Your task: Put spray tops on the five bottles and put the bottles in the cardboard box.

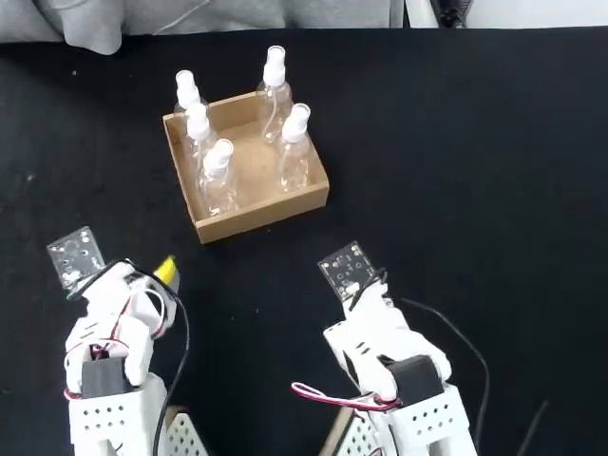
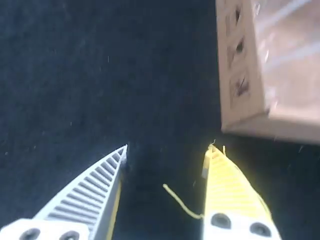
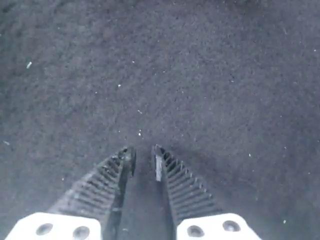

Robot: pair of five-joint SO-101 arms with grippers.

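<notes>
1. My left claw hangs low over the black tabletop, at the near left, with its jaws apart and nothing between them.
2. One of its fingers is white and the other is yellow. A thin yellow thread curls off the yellow one.
3. A corner of the cardboard box stands just beyond the yellow finger, clear of it.
4. My right claw rests at the near right, well apart from the box. Its jaws are all but together, with a thin slit between the tips, and they hold nothing. Bare tabletop lies under it.
5. The box sits toward the far left of the tabletop, turned a little askew, with its open side up.
6. Five clear bottles stand upright at the box, and each one has a white spray top on.
7. The front-left bottle and the right-hand bottle stand on the box floor.
8. The middle-left bottle stands against the left wall.
9. The far-right bottle rises at the back corner, and its foot looks to be inside.
10. The far-left bottle shows above the back wall. I cannot tell whether its foot is inside the box or just behind it.
11. A grey cloth lies along the far edge of the tabletop.
</notes>
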